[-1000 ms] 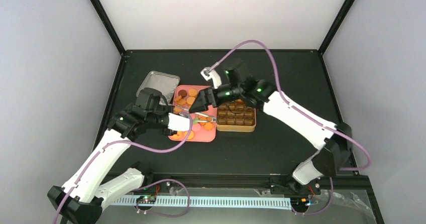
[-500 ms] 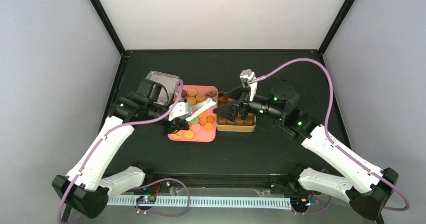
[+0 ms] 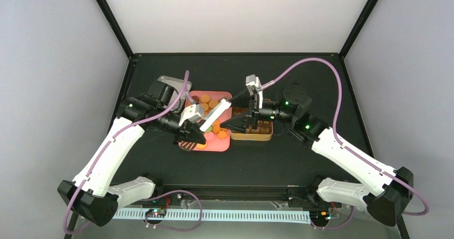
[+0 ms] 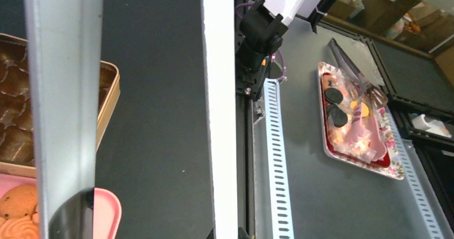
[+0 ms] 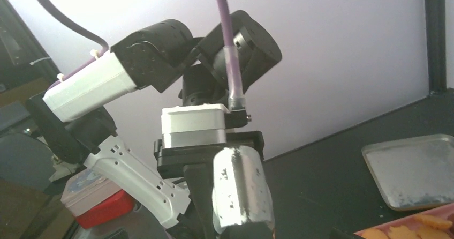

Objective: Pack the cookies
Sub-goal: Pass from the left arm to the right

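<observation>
While the left gripper (image 3: 199, 122), clamped on a silvery tool (image 3: 217, 113), hung over mid-frame cookies (image 3: 217, 127), a pickup seemed underway, calling for descent; the right gripper (image 3: 227, 125) stood wide open.

One pink tray (image 3: 227, 145), one tin (image 3: 257, 138), perhaps ten cookies (image 3: 205, 98).

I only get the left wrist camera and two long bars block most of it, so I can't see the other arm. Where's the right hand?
Observer: The right hand hangs at the left edge of the gold tin, pointing toward the pink tray.
Operator: Anything else out there?
Observer: A shallow silver lid lies behind the tray's far left corner.
Operator: And what's on the tray?
Observer: Mostly orange cookies, spread over it.
</observation>
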